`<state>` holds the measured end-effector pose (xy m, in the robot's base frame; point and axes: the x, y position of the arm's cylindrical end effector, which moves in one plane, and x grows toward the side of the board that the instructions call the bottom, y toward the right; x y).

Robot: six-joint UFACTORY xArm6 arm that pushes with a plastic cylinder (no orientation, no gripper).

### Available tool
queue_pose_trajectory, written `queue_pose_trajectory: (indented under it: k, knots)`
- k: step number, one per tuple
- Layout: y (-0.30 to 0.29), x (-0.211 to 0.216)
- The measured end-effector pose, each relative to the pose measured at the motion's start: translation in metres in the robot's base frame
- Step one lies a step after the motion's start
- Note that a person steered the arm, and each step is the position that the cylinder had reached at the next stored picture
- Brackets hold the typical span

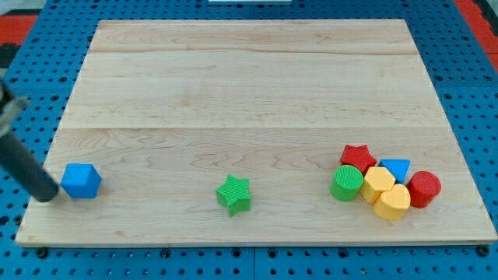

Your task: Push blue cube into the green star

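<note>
The blue cube (81, 181) sits near the board's lower left corner. The green star (233, 194) lies to its right, at the bottom centre, well apart from the cube. My dark rod comes in from the view's left edge and its tip (49, 194) rests just left of the blue cube, close to it or touching it.
A cluster at the lower right holds a red star (358, 156), a green cylinder (347, 183), a blue triangle (396, 169), a red cylinder (425, 189) and two yellow blocks (378, 183), (392, 202). The wooden board (249, 85) lies on a blue pegboard.
</note>
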<state>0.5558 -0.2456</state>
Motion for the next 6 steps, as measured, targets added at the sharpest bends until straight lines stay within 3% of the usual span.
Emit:
queue_pose_trajectory:
  k: [1, 2, 4, 5, 6]
  knots:
    - [0.029, -0.006]
    - [0.010, -0.032]
    - [0.134, -0.024]
    - [0.151, -0.015]
    - [0.151, -0.041]
